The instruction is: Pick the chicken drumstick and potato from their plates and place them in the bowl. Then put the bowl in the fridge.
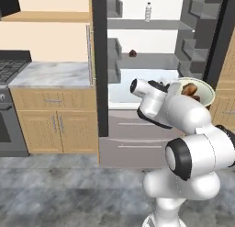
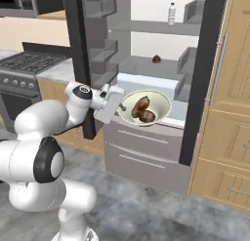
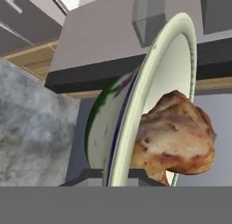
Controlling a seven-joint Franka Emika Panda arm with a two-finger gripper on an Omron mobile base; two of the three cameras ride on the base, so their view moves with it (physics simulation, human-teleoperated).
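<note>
The cream bowl [image 2: 162, 99] hangs in the air in front of the open fridge [image 2: 146, 67], level with its lowest shelf. My gripper [image 2: 120, 107] is shut on the bowl's near rim. The chicken drumstick [image 2: 139, 105] lies inside the bowl, with the darker potato [image 2: 148, 117] just beside it. From the left base view the bowl [image 1: 209, 93] peeks out behind my arm, with brown food [image 1: 188, 89] in it. In the hand view the bowl rim [image 3: 149, 96] runs edge-on between my gripper's tips [image 3: 113, 175], and the drumstick [image 3: 176, 137] bulges to the right.
Inside the fridge a bottle [image 2: 171, 13] stands on the top shelf and a small brown item [image 2: 156, 59] on the middle one. Grey drawers [image 2: 141, 152] sit below. A stove [image 2: 29, 64] and marble counter [image 1: 50, 73] lie left; wooden cabinets [image 2: 229, 118] stand right.
</note>
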